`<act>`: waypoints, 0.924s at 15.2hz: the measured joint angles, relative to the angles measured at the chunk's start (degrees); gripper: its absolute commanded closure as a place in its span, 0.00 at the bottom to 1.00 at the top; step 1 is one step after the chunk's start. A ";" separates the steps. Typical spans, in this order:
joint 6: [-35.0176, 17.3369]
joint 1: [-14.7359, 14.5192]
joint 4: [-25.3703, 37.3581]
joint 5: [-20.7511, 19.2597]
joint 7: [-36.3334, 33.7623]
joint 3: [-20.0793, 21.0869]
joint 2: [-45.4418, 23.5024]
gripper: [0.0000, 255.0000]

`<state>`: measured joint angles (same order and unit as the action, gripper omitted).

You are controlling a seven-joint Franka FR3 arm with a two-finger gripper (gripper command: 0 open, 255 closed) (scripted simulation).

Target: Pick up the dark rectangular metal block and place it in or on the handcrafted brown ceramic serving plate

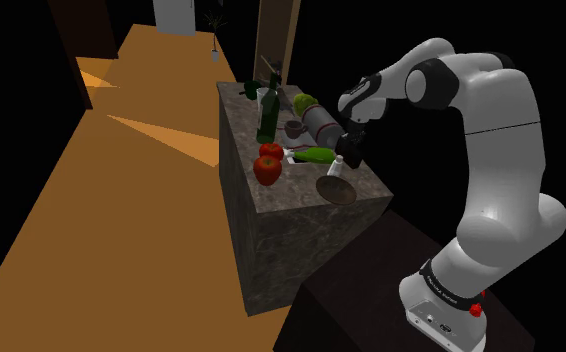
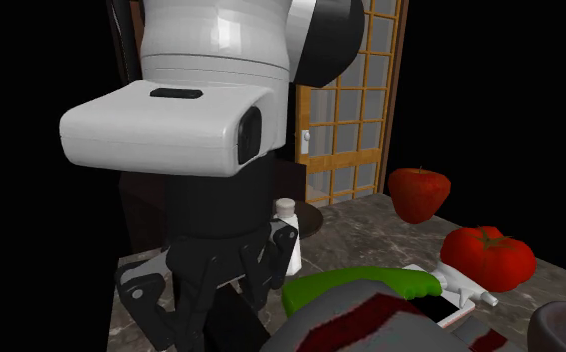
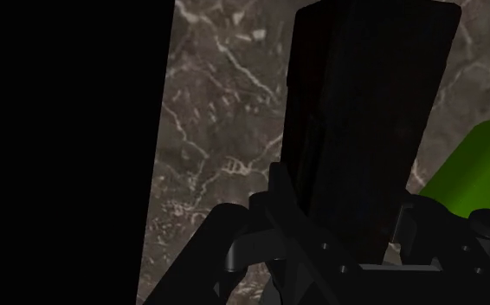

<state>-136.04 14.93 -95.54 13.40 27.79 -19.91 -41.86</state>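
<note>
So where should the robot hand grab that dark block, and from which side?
By one end, squeezing its two flat long faces, coming in along its length. The dark block is long and straight-sided, so those faces probably give the fingers a firm seat. The gripper seems to clasp it that way now, above the marbled counter.

The shoulder camera sits high behind my dark box stand (image 1: 371, 300), looking down on the grey marbled stone counter (image 1: 271, 240). The second sits low over it, close under my wrist. The wrist camera looks along my black gripper (image 3: 343, 208), past the dark rectangular block (image 3: 369, 121) it clasps, onto that marble.
</note>
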 measured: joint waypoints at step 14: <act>5.96 -1.33 -0.04 -2.07 -0.94 -1.80 5.87 1.00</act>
<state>-130.08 13.59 -95.59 11.34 26.85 -21.71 -35.99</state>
